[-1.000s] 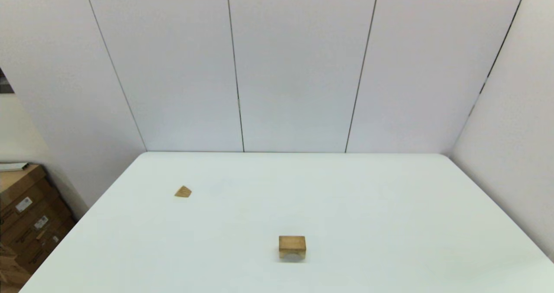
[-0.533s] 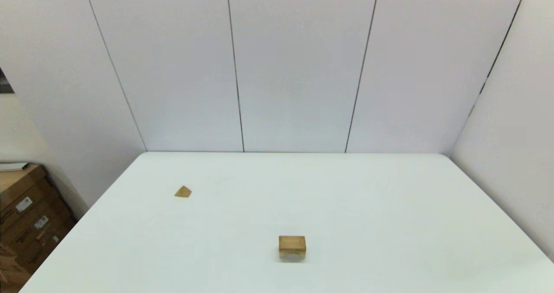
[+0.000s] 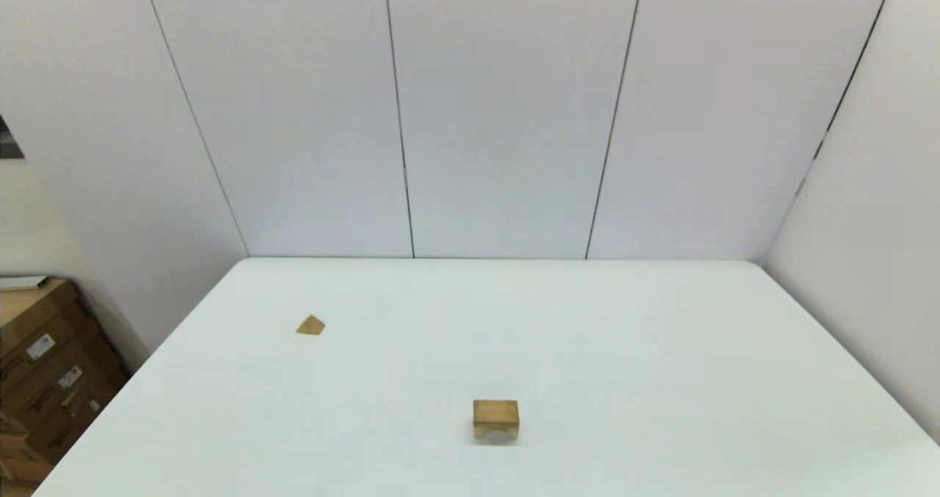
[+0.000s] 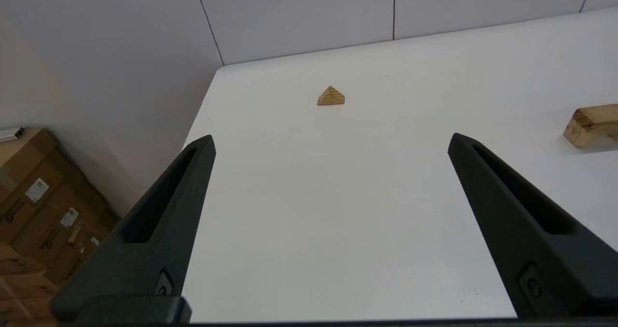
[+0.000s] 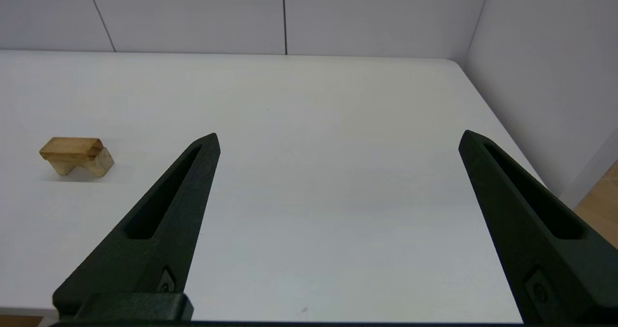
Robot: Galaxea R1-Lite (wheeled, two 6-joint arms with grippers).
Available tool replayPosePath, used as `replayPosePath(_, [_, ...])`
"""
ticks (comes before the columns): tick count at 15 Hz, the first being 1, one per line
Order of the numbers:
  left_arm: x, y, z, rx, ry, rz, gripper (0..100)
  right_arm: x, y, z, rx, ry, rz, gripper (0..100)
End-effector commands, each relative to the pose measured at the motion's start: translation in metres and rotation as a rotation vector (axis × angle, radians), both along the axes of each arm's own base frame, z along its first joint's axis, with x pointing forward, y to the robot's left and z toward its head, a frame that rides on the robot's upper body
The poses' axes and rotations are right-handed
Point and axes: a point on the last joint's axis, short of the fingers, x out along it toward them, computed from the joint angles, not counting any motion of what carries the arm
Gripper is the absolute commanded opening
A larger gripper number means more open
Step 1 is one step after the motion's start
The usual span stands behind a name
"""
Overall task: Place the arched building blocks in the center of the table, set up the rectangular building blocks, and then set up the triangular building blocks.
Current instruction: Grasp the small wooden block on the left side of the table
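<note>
Compared with the earlier head pictures, nothing on the table (image 3: 661, 350) has moved; the arch block (image 3: 496, 418) stands at the same place near the front middle, on its two legs, and the triangle block (image 3: 311, 325) lies at the same place toward the far left, well apart from it; the camera has not shifted either. Only the pale patch below the arch looks a little darker now than one second ago.

The head view shows no arm and no gripper at all; both are outside this picture. The wrist views add them. In the left wrist view the left gripper (image 4: 330, 141) hangs above the table's left side with its two black fingers (image 4: 164, 211) spread wide and nothing between them; the triangle block (image 4: 330, 96) is seen far ahead between the fingertips, with striped grain, and one end of the arch block (image 4: 591, 124) shows at the picture's edge. In the right wrist view the right gripper (image 5: 338, 138) also hangs over the table with fingers (image 5: 166, 206) wide apart and empty; the arch block (image 5: 77, 155) is seen from the side, and here the cut-out under it is clear. Brown cardboard boxes (image 3: 44, 379) stand on the floor beside the table's left edge. The rectangular bar appears in none of the views.
</note>
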Motion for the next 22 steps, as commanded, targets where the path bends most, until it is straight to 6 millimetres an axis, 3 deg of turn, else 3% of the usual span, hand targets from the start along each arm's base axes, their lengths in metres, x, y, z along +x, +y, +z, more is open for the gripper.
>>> replayPosePath(1, [0.019,0.0,0.029,0.031,0.124,-0.007,100,0.0,0.0,0.0,0.0,-0.001,0.001,100])
replayPosePath(4, [0.057,0.001,0.08,0.021,0.23,0.021,100,0.0,0.0,0.0,0.0,-0.001,0.001,100])
replayPosePath(11, [0.168,0.019,0.131,-0.015,0.554,0.118,100,0.0,0.0,0.0,0.0,-0.001,0.001,100])
replayPosePath(18, [0.279,0.042,0.125,-0.178,0.764,0.213,100,0.0,0.0,0.0,0.0,-0.001,0.001,100])
replayPosePath(22, [0.338,0.049,0.097,-0.365,0.833,0.303,100,0.0,0.0,0.0,0.0,-0.001,0.001,100])
